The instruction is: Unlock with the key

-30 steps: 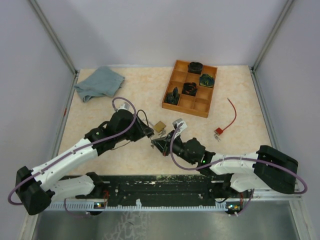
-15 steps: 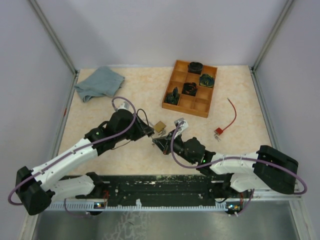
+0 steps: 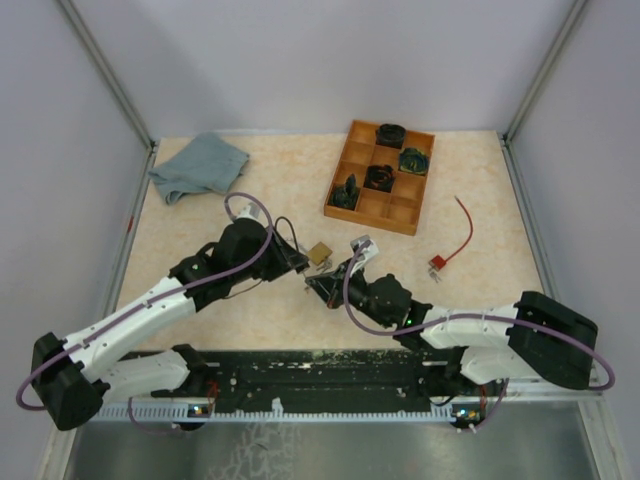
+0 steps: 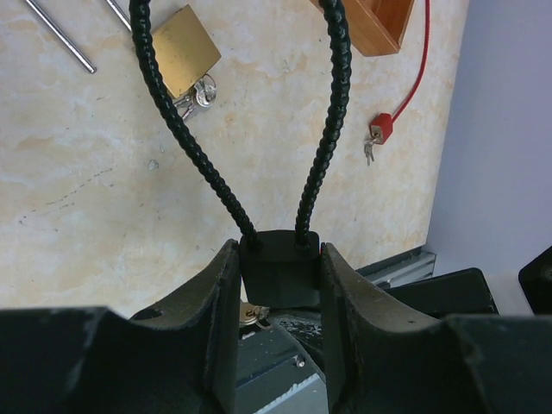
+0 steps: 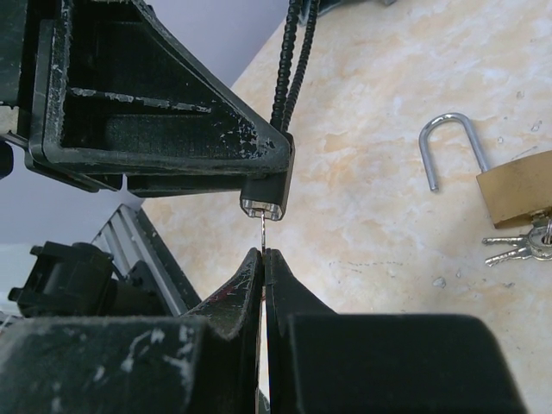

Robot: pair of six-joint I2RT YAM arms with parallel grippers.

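Observation:
My left gripper (image 4: 278, 255) is shut on a black padlock (image 4: 278, 278) by its body, held off the table. The lock's black cable shackle (image 4: 323, 129) loops away from the jaws. In the right wrist view the lock's underside (image 5: 266, 205) faces my right gripper (image 5: 262, 255), which is shut on a thin silver key (image 5: 261, 231). The key's blade runs straight up into the lock's underside. From above, both grippers meet near the table's middle, left gripper (image 3: 298, 264) and right gripper (image 3: 322, 286) tip to tip.
A brass padlock (image 3: 320, 252) with open shackle and a key bunch (image 5: 517, 246) lies just beyond the grippers. A small red lock on a red cable (image 3: 437, 263) lies to the right. A wooden compartment tray (image 3: 352, 133) stands at the back, a blue-grey cloth (image 3: 198, 165) at the back left.
The right wrist has turned slightly about the key. Both grips and the left arm look unchanged.

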